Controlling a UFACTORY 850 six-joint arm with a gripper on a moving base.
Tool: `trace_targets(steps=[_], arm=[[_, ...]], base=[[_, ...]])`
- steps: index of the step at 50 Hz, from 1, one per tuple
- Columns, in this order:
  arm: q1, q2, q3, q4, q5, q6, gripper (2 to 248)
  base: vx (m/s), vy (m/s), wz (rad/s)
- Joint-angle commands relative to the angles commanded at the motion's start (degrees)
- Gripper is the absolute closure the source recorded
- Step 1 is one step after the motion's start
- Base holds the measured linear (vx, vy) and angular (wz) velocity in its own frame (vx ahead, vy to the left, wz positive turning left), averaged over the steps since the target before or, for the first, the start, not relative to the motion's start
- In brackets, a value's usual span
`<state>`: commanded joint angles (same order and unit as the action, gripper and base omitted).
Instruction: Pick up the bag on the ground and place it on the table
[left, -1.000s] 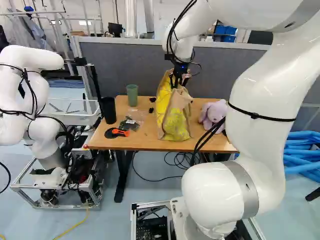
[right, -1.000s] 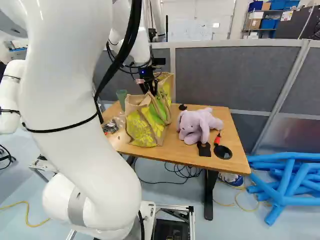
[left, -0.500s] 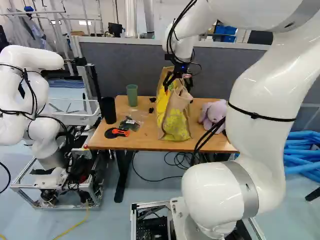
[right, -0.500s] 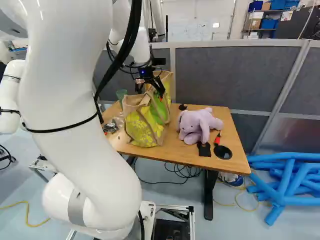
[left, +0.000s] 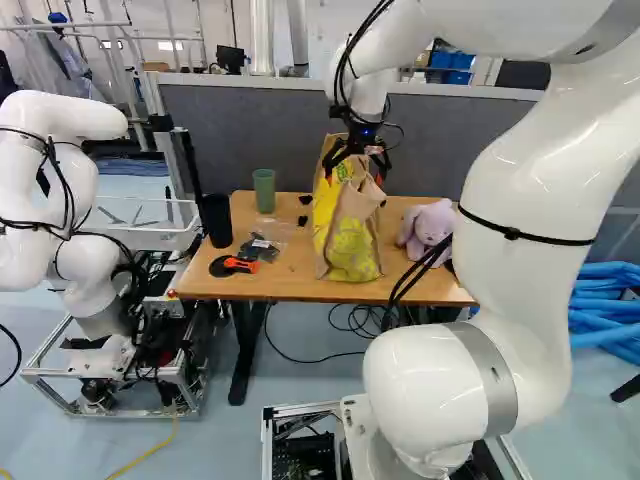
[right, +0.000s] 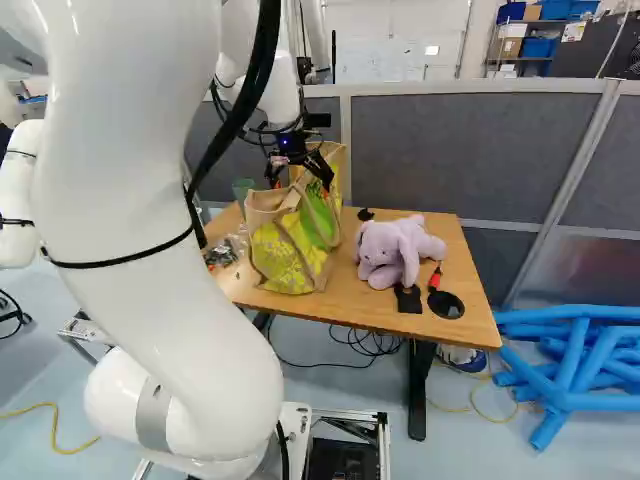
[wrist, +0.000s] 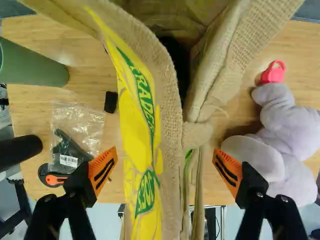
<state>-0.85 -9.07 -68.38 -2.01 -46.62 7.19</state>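
In the left base view my gripper (left: 360, 160) is over the top of the bag (left: 350, 235), which stands upright on the wooden table (left: 215, 285). From the right base view, the gripper (right: 300, 175) spreads its fingers at the bag's upper rim, and the yellow-green side of the bag (right: 285, 250) faces the arm. The wrist view shows the gripper (wrist: 165, 172) wide open, one orange pad on either side of the bag's top edges (wrist: 172, 100). Neither pad presses on the burlap.
A purple plush toy (right: 395, 250) sits beside the bag. The table also holds a green cup (left: 264, 190), a black cup (left: 216, 220), a plastic packet (wrist: 75, 132) and a black-and-orange tool (left: 235, 265). Another robot (left: 70, 190) stands at the left; a grey partition (right: 460, 150) rises behind.
The gripper has opened from shut on the bag's top and let it go; its fingers have spread wide and it has risen slightly. The bag stays standing on the table, its top slightly shifted.
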Motion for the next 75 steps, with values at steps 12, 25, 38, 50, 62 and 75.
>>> trace_targets(steps=[12,25,38,50,62,75], arm=[[0.0,1.9,0.1,0.0,0.0,0.0,3],[0.0,4.1,0.2,0.0,0.0,0.0,3],[0.0,6.0,0.1,0.0,-1.4,0.0,3],[0.0,7.8,-0.1,0.0,-3.5,0.0,3],[0.0,9.2,-0.7,0.0,-6.1,0.0,3],[0.0,10.2,-2.0,0.0,-9.8,0.0,3]], base=[[0.0,0.0,0.0],[0.0,0.0,0.0],[0.0,0.0,0.0],[0.0,0.0,0.0],[0.0,0.0,0.0],[0.0,0.0,0.0]])
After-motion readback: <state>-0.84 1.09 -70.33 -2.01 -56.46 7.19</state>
